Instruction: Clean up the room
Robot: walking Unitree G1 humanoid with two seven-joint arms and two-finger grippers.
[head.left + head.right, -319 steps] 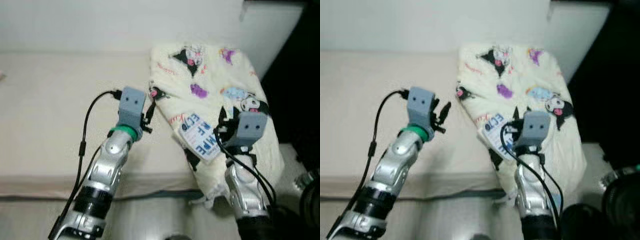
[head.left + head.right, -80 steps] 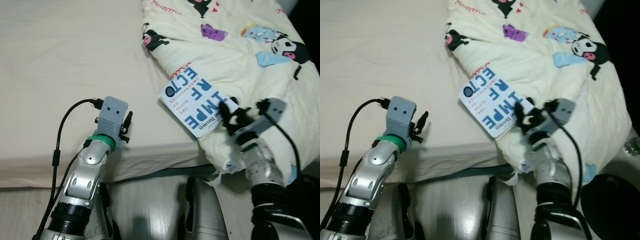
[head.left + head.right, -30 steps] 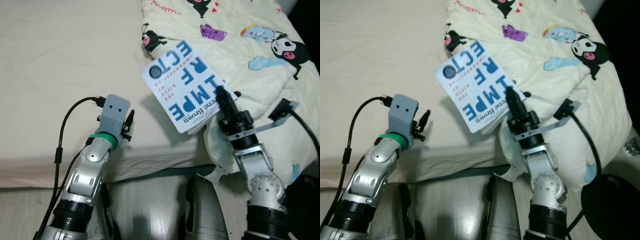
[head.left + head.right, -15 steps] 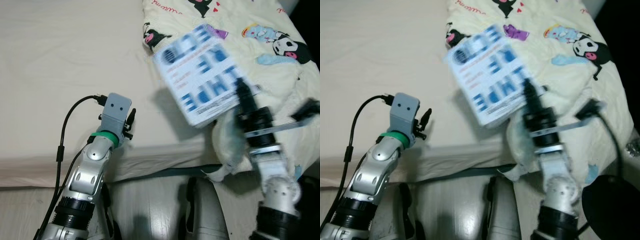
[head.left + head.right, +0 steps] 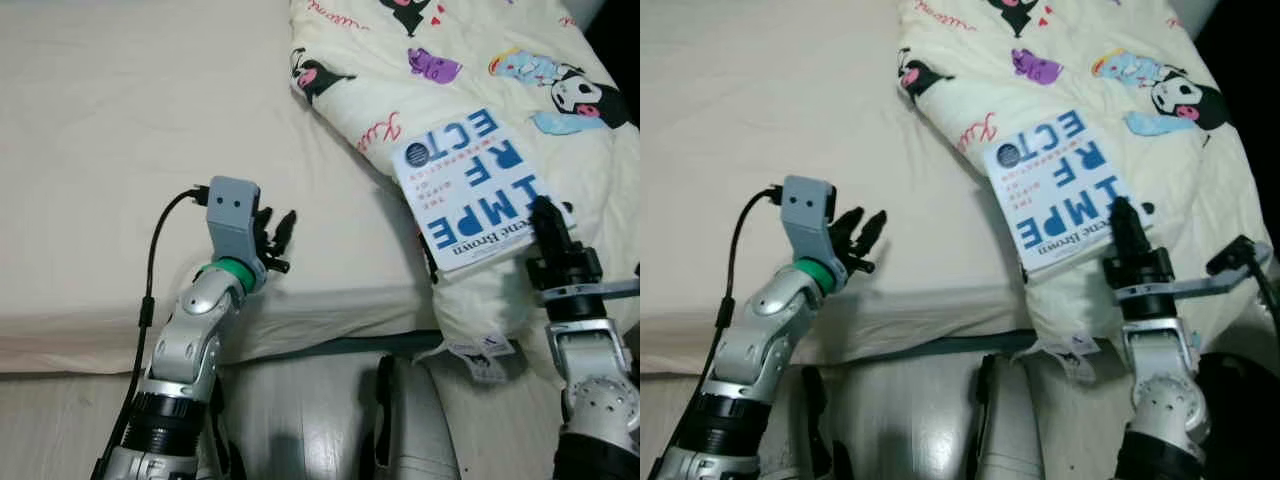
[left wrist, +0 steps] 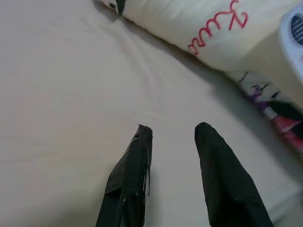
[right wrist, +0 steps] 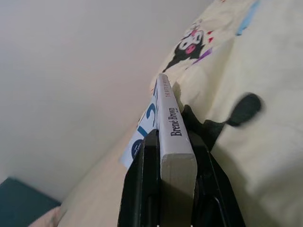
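Observation:
A white book (image 5: 469,185) with large blue letters is held above the cartoon-print cream blanket (image 5: 470,70) on the bed's right side. My right gripper (image 5: 547,216) is shut on the book's lower edge; in the right wrist view the two black fingers (image 7: 147,189) clamp the book's spine (image 7: 171,142). My left gripper (image 5: 277,233) hovers open just over the beige mattress (image 5: 120,150), left of the blanket. In the left wrist view its fingers (image 6: 135,175) are spread above the sheet, with the blanket's edge (image 6: 203,33) beyond.
The mattress front edge (image 5: 300,330) runs across below both arms, with pale wood floor (image 5: 300,420) beneath it. A dark gap (image 5: 615,20) lies at the far right past the blanket. The bed's left half is bare sheet.
The right gripper has swung the book from upper centre rightward and lower, over the blanket. The left gripper moved down and its fingers have opened.

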